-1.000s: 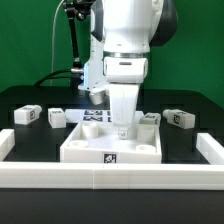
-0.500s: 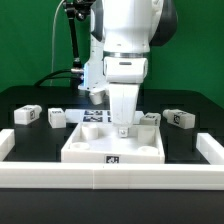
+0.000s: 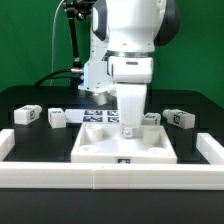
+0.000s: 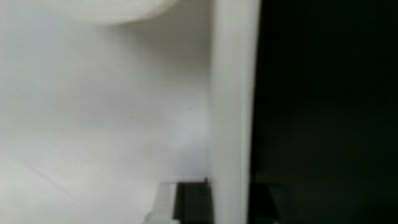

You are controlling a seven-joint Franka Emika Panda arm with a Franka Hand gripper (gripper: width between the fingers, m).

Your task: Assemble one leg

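My gripper [image 3: 128, 129] reaches straight down onto the far edge of the large white square piece [image 3: 125, 150], which lies flat near the front of the black table. In the wrist view my gripper [image 4: 230, 205] has one dark finger [image 4: 192, 203] on each side of the piece's white edge wall [image 4: 231, 110], shut on it. Small white tagged legs lie on the table: two at the exterior view's left [image 3: 28, 114] [image 3: 57, 118], one at its right [image 3: 180, 118], and one [image 3: 152, 118] just behind the square piece beside my gripper.
The marker board [image 3: 98, 115] lies behind the square piece. A low white wall [image 3: 110, 178] runs along the table's front, with sides at the exterior view's left [image 3: 8, 141] and right [image 3: 212, 148]. A black stand with cables [image 3: 72, 50] rises at the back.
My gripper and the large white square piece have slid together toward the exterior view's right. The legs have not moved.
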